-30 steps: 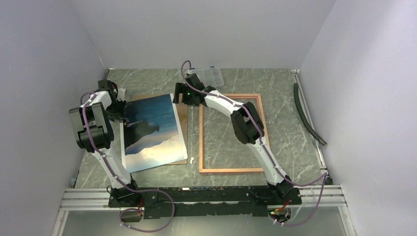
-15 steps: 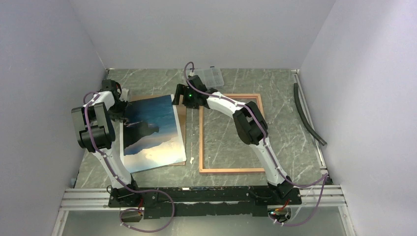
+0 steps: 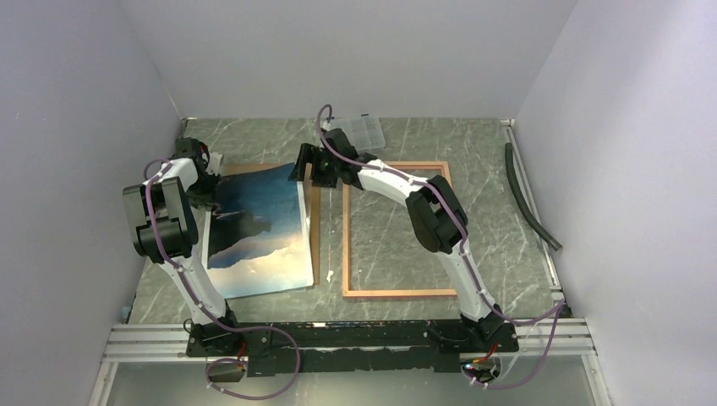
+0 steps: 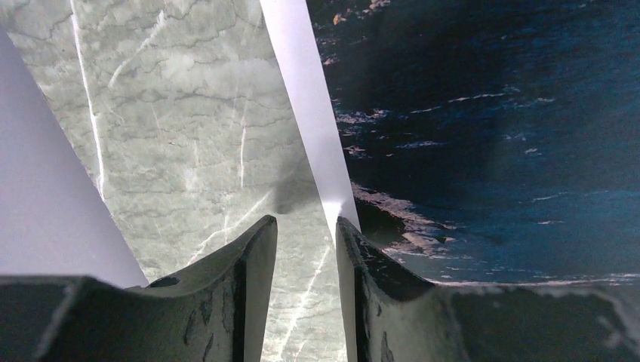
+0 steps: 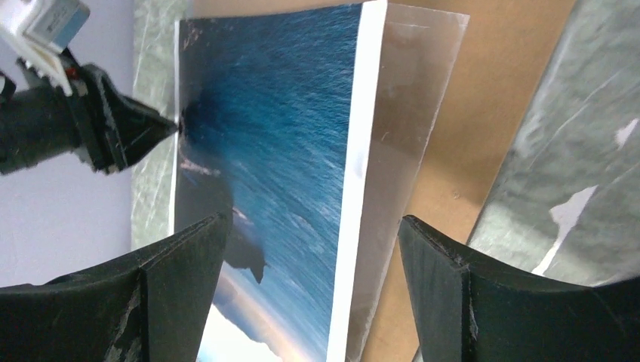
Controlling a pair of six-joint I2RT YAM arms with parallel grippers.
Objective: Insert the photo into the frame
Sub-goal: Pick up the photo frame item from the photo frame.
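The photo (image 3: pixel 258 228) of blue sea and dark mountains lies tilted on a brown backing board (image 3: pixel 315 194), left of the frame (image 3: pixel 346 245), whose thin pink border lies flat on the table. My left gripper (image 3: pixel 208 182) is at the photo's left edge. In the left wrist view its jaws (image 4: pixel 303 219) stand a little apart with bare table between them, and the photo's white edge (image 4: pixel 317 143) meets the right fingertip. My right gripper (image 3: pixel 306 165) hovers wide open (image 5: pixel 313 220) over the photo's white right border (image 5: pixel 355 166), its right fingertip at a clear sheet's edge.
A small clear compartment box (image 3: pixel 365 131) sits at the back behind the right arm. A dark hose (image 3: pixel 528 199) runs along the right wall. Walls close in on the left, back and right. In the right wrist view the brown board (image 5: pixel 483 113) shows beside marble table.
The photo has swung to stand straighter and looks narrower, its lower edge nearer the front. My right gripper has shifted left over the photo's top right corner. The left gripper has hardly moved.
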